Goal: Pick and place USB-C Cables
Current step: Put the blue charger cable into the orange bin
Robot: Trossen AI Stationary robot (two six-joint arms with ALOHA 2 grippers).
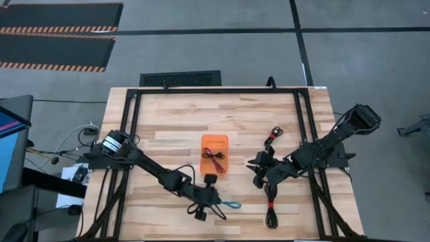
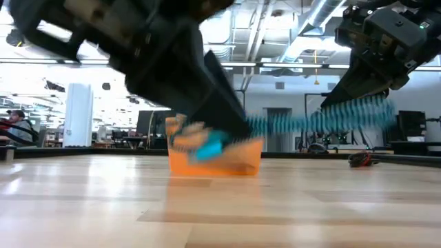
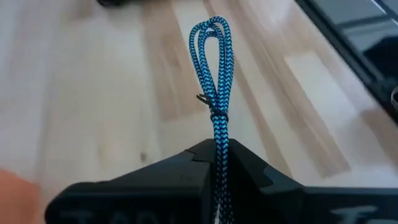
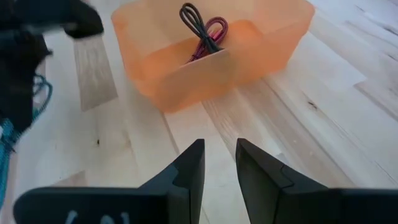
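Note:
A teal-blue braided cable (image 3: 214,68), bundled with a thin tie, is in my left gripper (image 3: 217,152), which is shut on it near the table's near edge (image 1: 218,202). The orange bin (image 1: 215,144) stands mid-table with a maroon cable and a black cable (image 4: 202,28) lying inside. My right gripper (image 4: 217,165) is open and empty, right of the bin (image 1: 255,169), pointing at it. One black cable with a red tie (image 1: 271,205) lies below the right gripper. Another (image 1: 274,134) lies farther back. My left gripper pinches the teal-blue bundle between its two fingers, just behind the tie (image 3: 216,134), with the fingers lying along the cable. The looped end (image 3: 211,34) juts straight out past the fingertips. In the low view the cable (image 2: 210,146) appears held clear of the table.
A black frame runs round the table's edges (image 1: 134,121). Bare wood lies between the left gripper and the bin (image 1: 215,178). The right arm (image 1: 322,144) reaches in from the right side. Beyond the table, the low view shows a room with equipment.

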